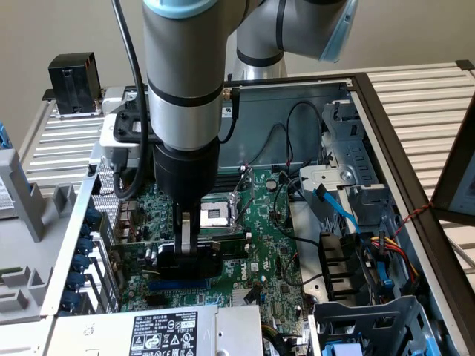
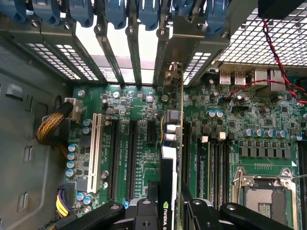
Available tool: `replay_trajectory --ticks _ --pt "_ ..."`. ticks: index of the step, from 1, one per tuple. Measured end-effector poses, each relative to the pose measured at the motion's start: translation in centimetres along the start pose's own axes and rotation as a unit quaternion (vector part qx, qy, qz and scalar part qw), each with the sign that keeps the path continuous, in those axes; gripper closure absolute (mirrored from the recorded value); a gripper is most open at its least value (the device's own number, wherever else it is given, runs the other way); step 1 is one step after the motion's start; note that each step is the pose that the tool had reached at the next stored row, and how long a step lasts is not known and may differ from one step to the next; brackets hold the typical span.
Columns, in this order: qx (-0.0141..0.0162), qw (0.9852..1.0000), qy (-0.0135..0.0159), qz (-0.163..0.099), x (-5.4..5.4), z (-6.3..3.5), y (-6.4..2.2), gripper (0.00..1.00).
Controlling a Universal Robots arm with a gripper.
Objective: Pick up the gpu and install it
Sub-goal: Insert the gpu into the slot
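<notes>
The gpu has a dull black plastic cover. The motherboard is shiny green. The case is dull grey metal, with smooth blue plastic clips.

gripper: fingers clamped on either side of gpu | gpu: edge-on over motherboard, between black expansion slots, bracket end toward rear slot openings | white PCI slot: apart from gpu

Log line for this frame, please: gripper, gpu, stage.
gripper: shut on gpu | gpu: on edge over motherboard, one end at case rear slots | seated: cannot tell
</notes>
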State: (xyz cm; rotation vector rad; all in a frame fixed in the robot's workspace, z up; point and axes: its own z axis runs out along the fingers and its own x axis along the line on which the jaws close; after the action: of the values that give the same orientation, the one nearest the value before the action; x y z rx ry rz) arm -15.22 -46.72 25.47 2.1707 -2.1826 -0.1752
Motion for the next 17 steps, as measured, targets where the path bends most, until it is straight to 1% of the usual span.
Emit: replay_trajectory --ticks 17 --pt "-0.0001 1.0000 0.0002 0.000 -0.04 0.14 0.02 0.73"
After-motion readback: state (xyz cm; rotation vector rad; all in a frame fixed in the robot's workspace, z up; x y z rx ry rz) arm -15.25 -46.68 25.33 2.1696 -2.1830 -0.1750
